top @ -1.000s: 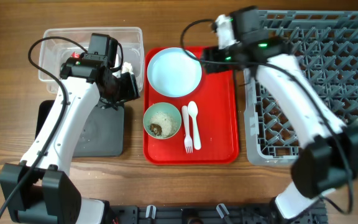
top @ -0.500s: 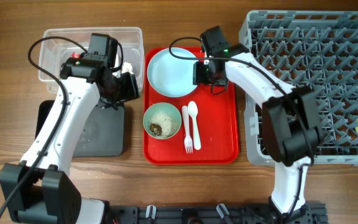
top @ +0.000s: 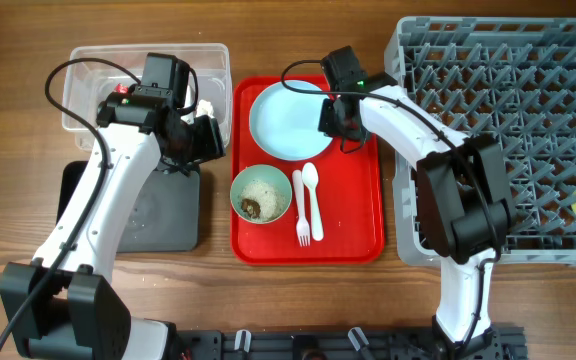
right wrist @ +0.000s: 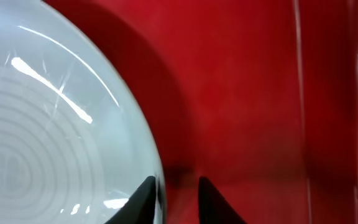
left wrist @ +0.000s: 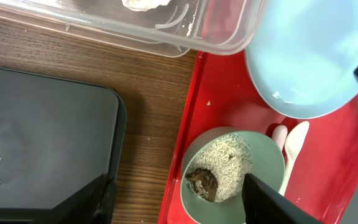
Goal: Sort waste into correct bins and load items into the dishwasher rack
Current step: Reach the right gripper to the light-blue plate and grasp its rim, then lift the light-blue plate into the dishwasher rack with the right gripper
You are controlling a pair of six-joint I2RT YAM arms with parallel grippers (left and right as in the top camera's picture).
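Red tray [top: 353,205]: we see it lying flat on the desk near the middle, a glossy rectangle with rounded corners and a low raised rim.
Desk [top: 8,190]: we see brown wood, its grain running from left to right.

No text, label, brand or number can be read anywhere.

I see a pale blue plate [top: 283,120], a pale green bowl [top: 235,195], white rice [top: 265,186] with a brown lump [top: 252,207], a red tray [top: 353,205], a grey rack [top: 533,95].
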